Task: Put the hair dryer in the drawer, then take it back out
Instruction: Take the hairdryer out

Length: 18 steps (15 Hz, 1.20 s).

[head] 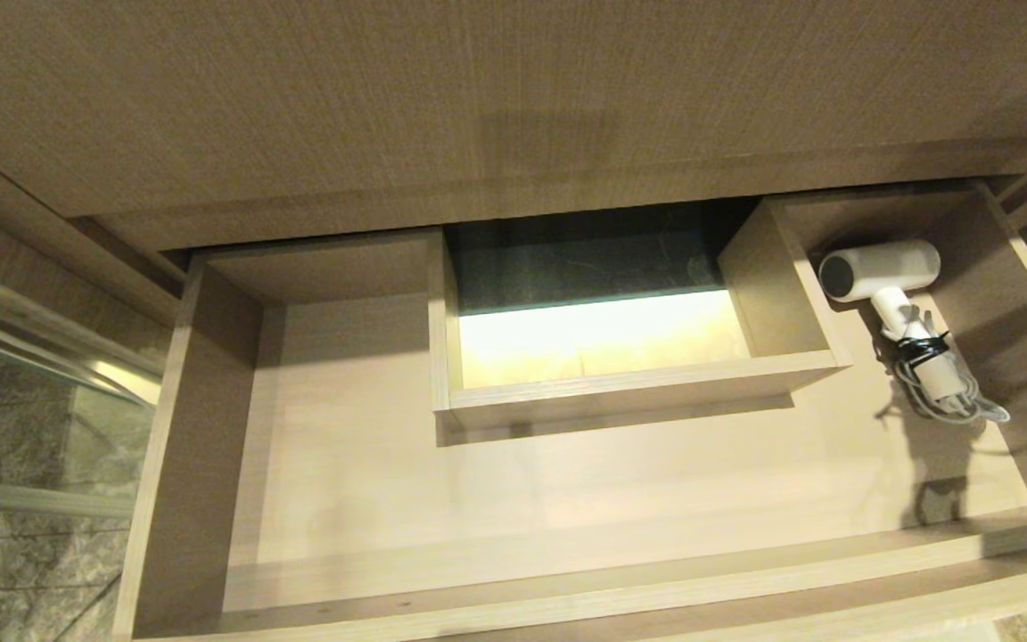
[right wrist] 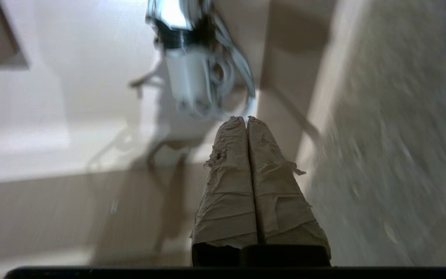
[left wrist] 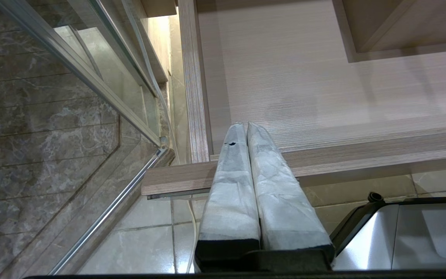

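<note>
The small white hair dryer [head: 901, 308] lies on the floor of the pulled-out wood-grain drawer [head: 496, 571], in its far right part, barrel toward the back and handle with the tied cord toward the front. In the right wrist view the hair dryer [right wrist: 188, 73] shows as handle and cord bundle, a short way beyond my right gripper [right wrist: 246, 119]. That gripper is shut with nothing between its taped fingers. My left gripper [left wrist: 245, 124] is shut and empty, hanging over the drawer's front left corner [left wrist: 180, 178]. Neither arm shows in the head view.
A boxed rectangular cut-out [head: 603, 374] rises in the drawer's middle back, lit inside. A taller wood-grain panel [head: 478, 107] overhangs the back. A glass shower door with metal rail [left wrist: 103, 85] and marble tiles stand on the left. A metal-and-black part [left wrist: 401, 232] sits near the left gripper.
</note>
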{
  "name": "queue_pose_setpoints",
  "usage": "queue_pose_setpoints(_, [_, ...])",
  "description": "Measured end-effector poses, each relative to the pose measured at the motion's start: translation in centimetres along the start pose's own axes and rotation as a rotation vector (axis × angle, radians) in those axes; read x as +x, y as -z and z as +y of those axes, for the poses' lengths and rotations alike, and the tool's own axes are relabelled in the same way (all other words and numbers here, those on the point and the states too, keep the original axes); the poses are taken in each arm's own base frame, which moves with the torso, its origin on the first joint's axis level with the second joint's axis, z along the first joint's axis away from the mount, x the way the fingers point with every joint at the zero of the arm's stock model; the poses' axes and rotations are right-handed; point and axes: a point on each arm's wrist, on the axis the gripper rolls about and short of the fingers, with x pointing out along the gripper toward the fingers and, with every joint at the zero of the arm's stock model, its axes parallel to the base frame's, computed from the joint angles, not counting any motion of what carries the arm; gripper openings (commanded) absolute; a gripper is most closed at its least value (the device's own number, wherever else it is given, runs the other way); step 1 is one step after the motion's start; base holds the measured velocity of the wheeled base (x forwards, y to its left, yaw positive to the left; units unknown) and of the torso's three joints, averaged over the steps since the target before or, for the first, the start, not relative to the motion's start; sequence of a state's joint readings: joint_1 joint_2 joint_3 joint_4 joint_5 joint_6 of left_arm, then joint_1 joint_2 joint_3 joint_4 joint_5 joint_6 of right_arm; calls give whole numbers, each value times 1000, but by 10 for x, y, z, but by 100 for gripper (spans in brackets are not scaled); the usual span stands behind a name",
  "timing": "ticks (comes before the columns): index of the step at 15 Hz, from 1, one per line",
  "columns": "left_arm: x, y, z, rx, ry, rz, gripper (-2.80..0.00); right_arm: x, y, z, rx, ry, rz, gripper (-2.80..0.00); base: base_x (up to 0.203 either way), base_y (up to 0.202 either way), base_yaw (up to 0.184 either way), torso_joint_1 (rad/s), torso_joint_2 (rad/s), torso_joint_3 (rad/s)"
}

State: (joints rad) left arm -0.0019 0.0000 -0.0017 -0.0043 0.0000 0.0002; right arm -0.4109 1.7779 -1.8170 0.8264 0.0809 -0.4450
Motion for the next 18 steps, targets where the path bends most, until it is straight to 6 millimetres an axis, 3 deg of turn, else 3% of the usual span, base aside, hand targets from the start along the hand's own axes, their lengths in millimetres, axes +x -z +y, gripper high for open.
queue_pose_setpoints(5, [0,0,0,0,0,0,-280,57,-23,16,46,-49,-34,0,0,0,0,0,0,0])
queue_pose_setpoints(9, [0,0,0,0,0,0,-280,80,-35,16,60,-50,-60,0,0,0,0,0,0,0])
queue_pose_setpoints(18, [0,0,0,0,0,0,-280,130,-38,29,85,-82,-43,0,0,0,0,0,0,0])
